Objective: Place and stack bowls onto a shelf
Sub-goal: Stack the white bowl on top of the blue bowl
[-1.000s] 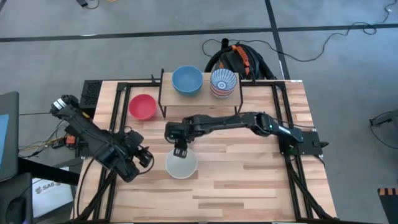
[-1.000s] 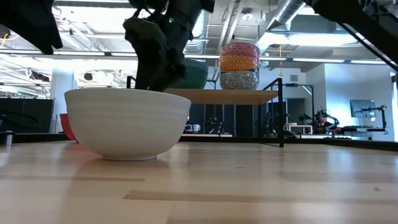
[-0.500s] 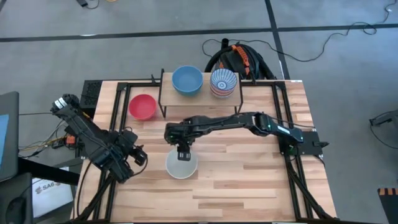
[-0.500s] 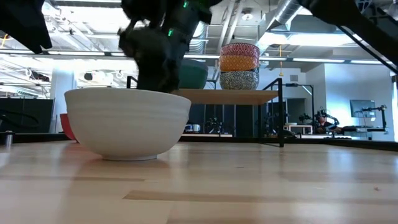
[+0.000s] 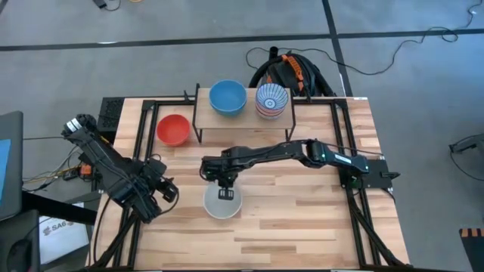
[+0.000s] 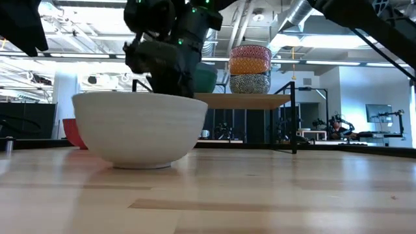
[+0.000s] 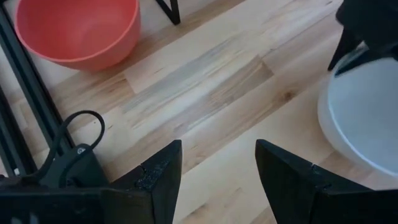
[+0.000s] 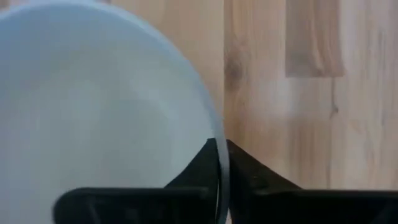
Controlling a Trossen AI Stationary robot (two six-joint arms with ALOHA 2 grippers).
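A white bowl [image 5: 223, 202] stands on its base on the tabletop, near the middle. My right gripper [image 5: 224, 187] reaches down at the bowl's far rim and is shut on it; it also shows in the right wrist view [image 8: 221, 149]. The shelf [image 5: 242, 119] stands at the far side and carries a light blue bowl [image 5: 228, 97] and a stack topped by a blue-white striped bowl [image 5: 271, 100]. A red bowl [image 5: 173, 129] stands on the table left of the shelf. My left gripper [image 5: 163, 192] is open and empty, left of the white bowl. My right gripper pinches the white bowl's far rim [image 8: 219, 163], one finger inside the bowl and one outside. The fingers come from above, pointing down. The bowl stands upright with its base on the table [image 6: 143, 162].
In the low view the stack on the shelf [image 6: 250, 67] shows pink patterned, yellow and dark patterned bowls, with a green bowl [image 6: 207, 79] beside it. Black frame rails [image 5: 141, 143] run along the table's left and right sides. Bare wood lies near and right of the white bowl.
My right gripper has gone down and toward the table's near edge, onto the white bowl's far rim. The bowl has slid a little along the table. My left gripper has drawn back a little toward the table's left edge.
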